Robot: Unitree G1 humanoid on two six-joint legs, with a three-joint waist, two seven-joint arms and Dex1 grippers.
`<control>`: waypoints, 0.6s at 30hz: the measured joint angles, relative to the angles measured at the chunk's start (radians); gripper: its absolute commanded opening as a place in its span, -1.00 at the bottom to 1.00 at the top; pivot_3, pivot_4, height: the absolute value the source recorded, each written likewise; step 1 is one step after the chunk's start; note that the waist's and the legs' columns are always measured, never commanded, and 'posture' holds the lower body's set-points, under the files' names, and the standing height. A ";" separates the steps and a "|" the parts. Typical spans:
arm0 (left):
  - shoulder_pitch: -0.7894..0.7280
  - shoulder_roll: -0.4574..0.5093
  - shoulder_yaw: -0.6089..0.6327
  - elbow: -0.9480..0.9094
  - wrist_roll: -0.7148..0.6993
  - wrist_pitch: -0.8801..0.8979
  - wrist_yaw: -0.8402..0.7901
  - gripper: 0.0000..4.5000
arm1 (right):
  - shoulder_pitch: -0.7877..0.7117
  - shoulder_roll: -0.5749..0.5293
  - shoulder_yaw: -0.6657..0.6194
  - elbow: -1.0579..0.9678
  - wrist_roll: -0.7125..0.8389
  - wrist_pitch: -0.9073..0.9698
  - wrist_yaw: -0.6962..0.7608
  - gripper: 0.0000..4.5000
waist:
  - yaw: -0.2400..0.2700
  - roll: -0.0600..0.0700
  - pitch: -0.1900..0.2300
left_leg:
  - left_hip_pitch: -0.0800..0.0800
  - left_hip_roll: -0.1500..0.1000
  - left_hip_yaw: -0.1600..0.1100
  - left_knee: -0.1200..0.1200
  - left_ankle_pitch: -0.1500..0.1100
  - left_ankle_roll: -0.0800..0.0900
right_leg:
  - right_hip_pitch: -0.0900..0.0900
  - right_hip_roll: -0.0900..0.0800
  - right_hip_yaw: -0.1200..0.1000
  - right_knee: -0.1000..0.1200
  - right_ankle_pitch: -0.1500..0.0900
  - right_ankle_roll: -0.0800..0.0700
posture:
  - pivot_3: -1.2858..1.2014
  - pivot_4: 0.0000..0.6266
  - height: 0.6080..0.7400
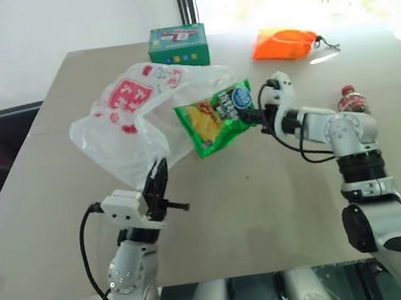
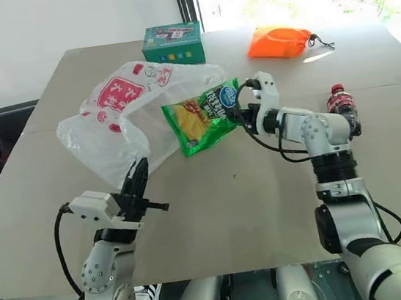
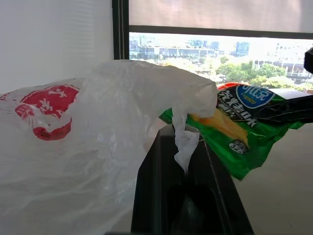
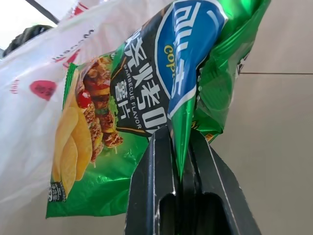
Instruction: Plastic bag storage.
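The plastic bag [image 1: 126,119], translucent white with red print, lies crumpled on the left half of the table. My left gripper [image 1: 158,179] is shut on a twisted strip of the bag's edge [image 3: 186,144] at its near side. My right gripper [image 1: 249,117] is shut on the top corner of a green snack packet [image 1: 216,117], which hangs lifted off the table right beside the bag's right edge. In the right wrist view the packet's pinched corner [image 4: 182,132] sits between the fingers, with the bag [image 4: 34,112] just behind the packet.
A green box [image 1: 178,46] stands at the table's far edge and an orange drawstring pouch [image 1: 285,43] lies far right. A small bottle with a red cap [image 1: 349,99] stands beside my right forearm. The tan table [image 1: 259,201] has bare surface in front.
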 measured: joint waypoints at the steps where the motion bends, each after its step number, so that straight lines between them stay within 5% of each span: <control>1: -0.005 0.003 -0.011 0.000 0.006 -0.001 -0.006 -1.00 | -0.012 0.020 0.009 0.006 -0.009 -0.003 -0.008 -0.97 | -0.001 0.000 0.000 | 0.000 0.000 0.000 0.000 0.000 0.000 | 0.000 0.000 0.000 0.000 0.000 0.000 | 0.03 -0.52 1.00; 11: -0.099 0.052 -0.072 0.055 0.026 -0.010 -0.082 -1.00 | -0.162 0.289 0.119 0.176 -0.091 -0.074 -0.021 -0.97 | -0.009 0.000 0.000 | 0.000 0.000 0.000 0.000 0.000 0.000 | 0.000 0.003 -0.001 0.000 0.000 0.000 | 0.03 -0.52 1.00; 18: -0.099 0.068 -0.097 0.063 0.025 -0.035 -0.124 -1.00 | -0.204 0.301 -0.113 0.438 0.069 -0.081 -0.154 -0.97 | -0.005 0.001 0.000 | 0.000 -0.001 0.000 -0.001 0.000 0.000 | -0.001 0.003 -0.001 0.001 0.000 0.000 | 0.03 -0.52 1.00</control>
